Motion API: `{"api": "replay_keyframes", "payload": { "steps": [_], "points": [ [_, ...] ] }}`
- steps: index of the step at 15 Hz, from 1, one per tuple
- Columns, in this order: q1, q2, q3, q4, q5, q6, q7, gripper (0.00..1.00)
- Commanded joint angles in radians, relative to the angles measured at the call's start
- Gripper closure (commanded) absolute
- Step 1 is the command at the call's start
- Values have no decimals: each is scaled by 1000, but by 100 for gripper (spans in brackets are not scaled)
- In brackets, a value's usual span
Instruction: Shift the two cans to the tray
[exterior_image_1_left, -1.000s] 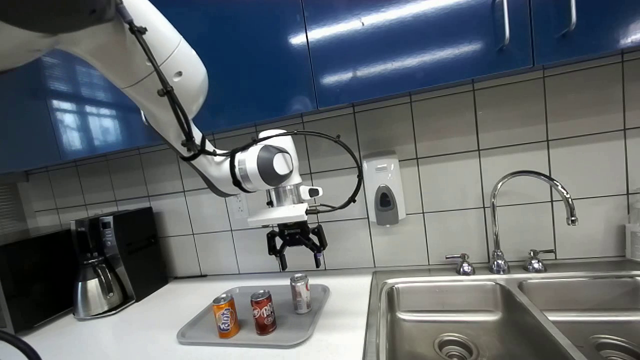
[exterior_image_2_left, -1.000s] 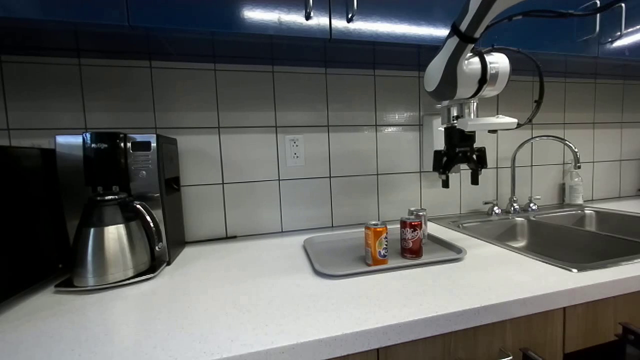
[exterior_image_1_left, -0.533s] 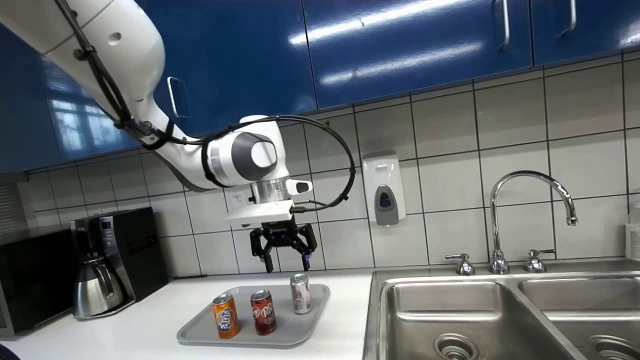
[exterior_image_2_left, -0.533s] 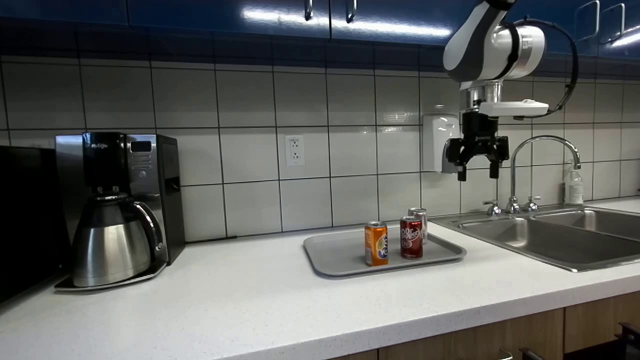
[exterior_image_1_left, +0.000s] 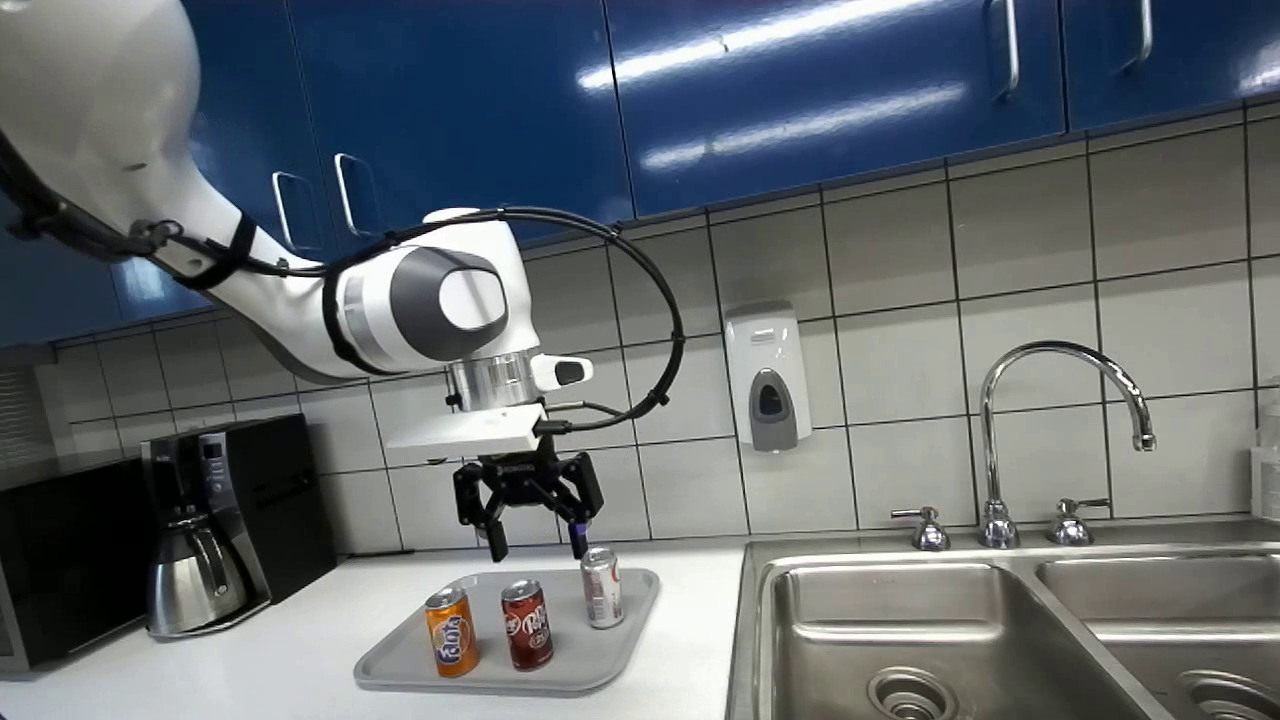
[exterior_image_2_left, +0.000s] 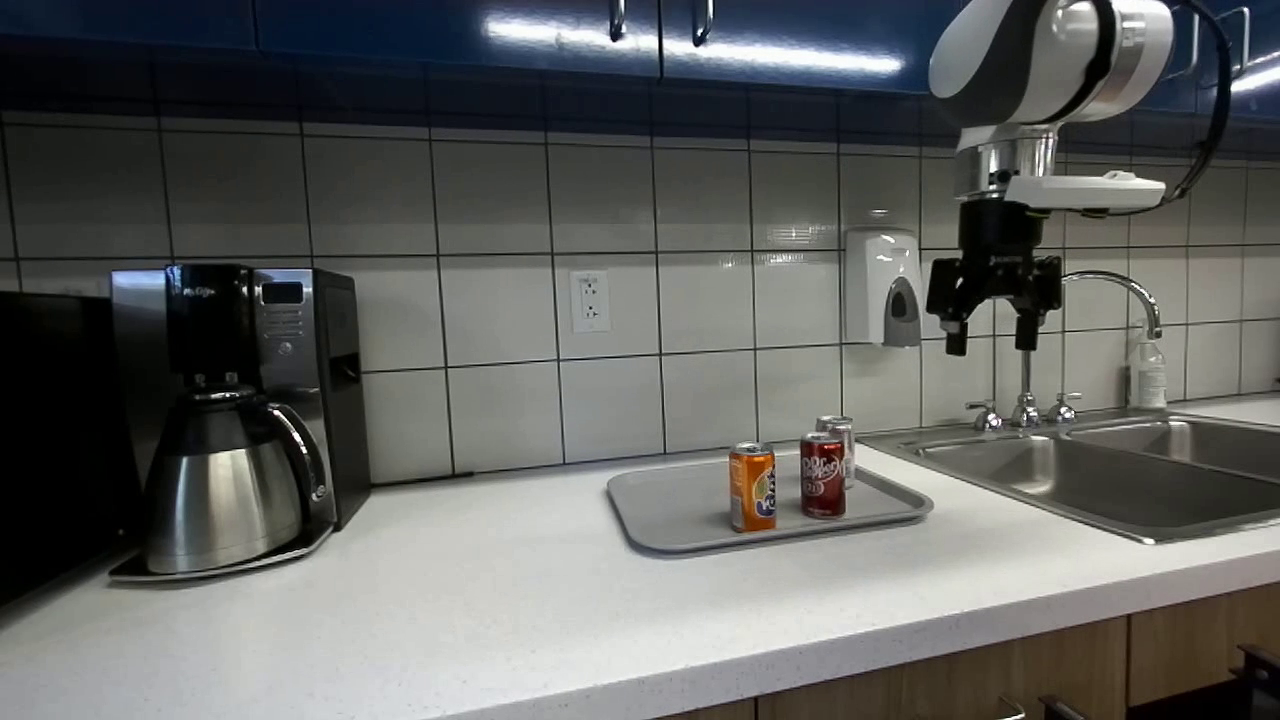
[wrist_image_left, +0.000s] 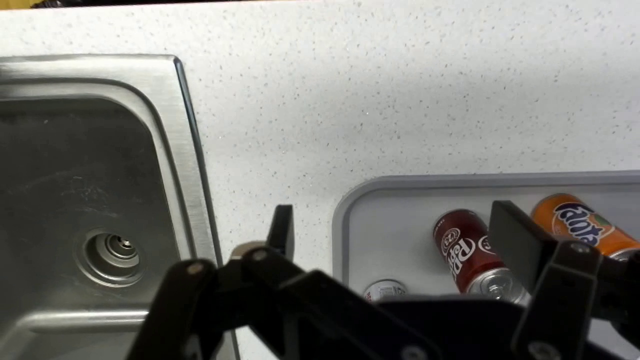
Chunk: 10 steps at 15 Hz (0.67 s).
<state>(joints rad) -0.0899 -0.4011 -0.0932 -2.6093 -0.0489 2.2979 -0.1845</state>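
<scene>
Resting upright: the red can (exterior_image_1_left: 527, 625) and the silver can (exterior_image_1_left: 602, 590) are both standing on the tray (exterior_image_1_left: 567, 645), inside its low rim, with the claw (exterior_image_1_left: 538, 550) touching neither.
Red can: it is standing near the rim farthest from the wall (exterior_image_2_left: 600, 400), between the orange can (exterior_image_1_left: 452, 632) and the silver can, apart from both.
Silver can: it is occupying the tray's corner toward the wall and the sink (wrist_image_left: 181, 150).
Shift to tray: judging by this, the job is looking complete, both cans sitting where the task is wanting them.
Left over: no carrying is seeming to remain; perhaps only parking the claw is.
Claw: it is hanging spread above the level of the can tops, pinching nothing; just which spot it is overhanging, I cannot tell.
Tray rim: a careless nudge could be pushing the red can or the orange can against it.
Sink side: a short strip of table (wrist_image_left: 270, 125) is separating the tray from the sink, whose steel edge is dropping into a basin.
Wall side: the tray is lying near the wall, so room behind the silver can is running thin.
Open side: the table is stretching wide toward the coffee maker (exterior_image_2_left: 240, 420), so retreat that way is looking easiest.
</scene>
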Motion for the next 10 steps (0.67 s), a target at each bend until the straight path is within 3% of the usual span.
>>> {"api": "replay_keyframes", "payload": {
  "steps": [1,2,10],
  "points": [
    [-2,-123,6,-85,-27,-47,15,0],
    [7,-44,-7,-34,-6,-16,3,0],
    [7,-87,-7,-66,-9,-30,4,0]
  ]
}}
